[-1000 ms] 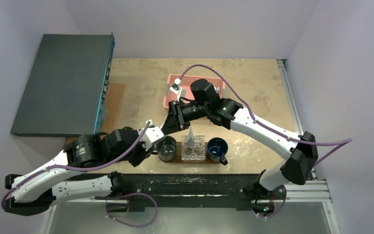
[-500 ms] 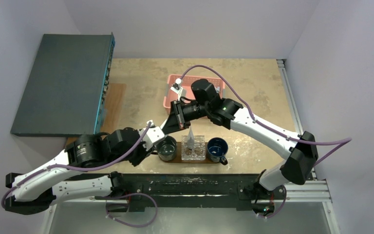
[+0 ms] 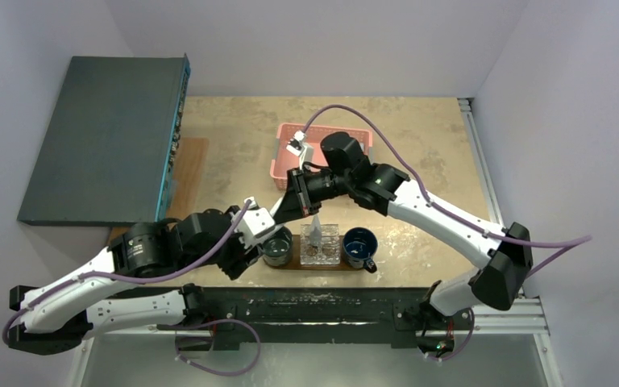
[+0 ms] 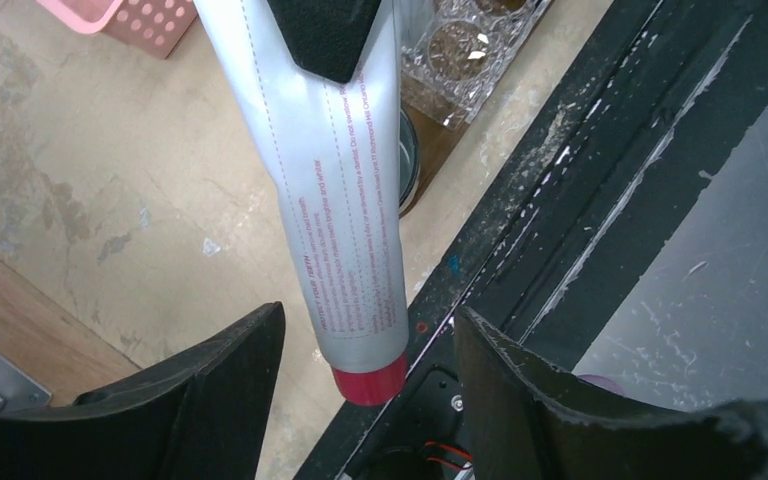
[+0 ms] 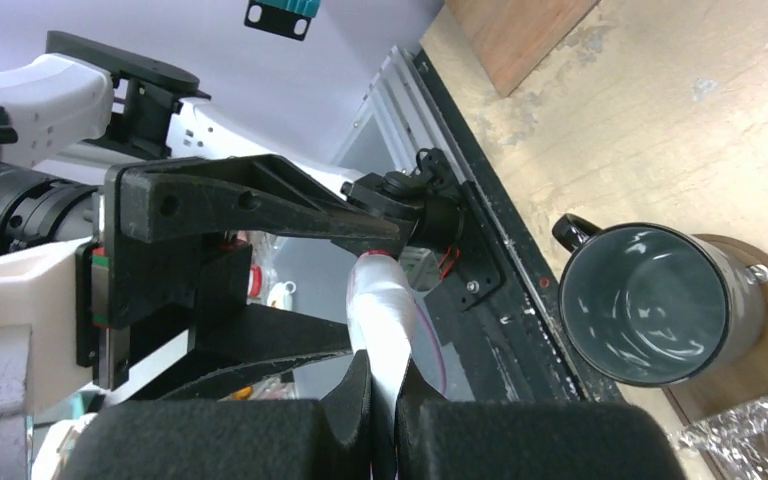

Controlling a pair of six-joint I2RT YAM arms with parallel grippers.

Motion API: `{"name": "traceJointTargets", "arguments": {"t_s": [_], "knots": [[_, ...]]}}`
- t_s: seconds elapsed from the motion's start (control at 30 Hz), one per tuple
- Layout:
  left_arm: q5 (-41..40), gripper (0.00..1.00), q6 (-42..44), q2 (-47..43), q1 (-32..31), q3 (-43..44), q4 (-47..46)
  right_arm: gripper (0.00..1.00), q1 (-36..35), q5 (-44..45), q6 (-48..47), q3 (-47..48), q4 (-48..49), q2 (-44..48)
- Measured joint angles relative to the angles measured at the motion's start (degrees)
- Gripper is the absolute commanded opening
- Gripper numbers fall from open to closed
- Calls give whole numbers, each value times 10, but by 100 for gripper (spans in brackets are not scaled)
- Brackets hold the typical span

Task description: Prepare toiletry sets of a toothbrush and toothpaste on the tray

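Note:
A silvery-white toothpaste tube (image 4: 330,200) with a red cap hangs above the table's near edge. My right gripper (image 5: 385,385) is shut on its flat crimped end (image 5: 385,320). My left gripper (image 4: 368,330) is open around the cap end, with a gap on each side of the tube. In the top view the two grippers meet, the left one (image 3: 262,230) just left of the right one (image 3: 286,211). The dark wooden tray (image 3: 330,267) lies just beyond the front rail. Another small tube (image 3: 315,228) stands in a clear holder on it. No toothbrush shows.
On the tray stand two dark mugs (image 3: 276,245) (image 3: 359,244) and a clear glass holder (image 3: 320,246) between them. A pink basket (image 3: 286,157) sits behind the grippers. A large dark case (image 3: 105,137) fills the left. The black front rail (image 4: 560,200) runs below the tube.
My left gripper has opened off the tube's cap end. The right gripper has closed on the flat end and shifted slightly right.

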State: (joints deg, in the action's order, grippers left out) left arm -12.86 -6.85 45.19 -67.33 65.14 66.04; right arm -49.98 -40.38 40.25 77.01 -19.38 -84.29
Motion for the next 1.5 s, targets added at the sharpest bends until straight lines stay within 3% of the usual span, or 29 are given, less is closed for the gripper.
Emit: {"name": "traceJointTargets", "arguments": {"t_s": [0.17, 0.37, 0.67, 1.03, 1.5], "knots": [[18, 78, -7, -1, 0, 0, -30, 0, 0, 40, -39, 8, -46, 35], [22, 86, -18, -1, 0, 0, -71, 0, 0, 120, -90, 50, -120, 76], [19, 88, -33, 39, 10, 29, -116, 0, -1, 279, -163, 158, -260, 106], [51, 89, -66, 51, 149, 30, -156, 0, 0, 458, -203, 228, -429, 105], [45, 90, -144, 24, 312, -26, -157, 0, -1, 486, -233, 210, -519, 99]]}}
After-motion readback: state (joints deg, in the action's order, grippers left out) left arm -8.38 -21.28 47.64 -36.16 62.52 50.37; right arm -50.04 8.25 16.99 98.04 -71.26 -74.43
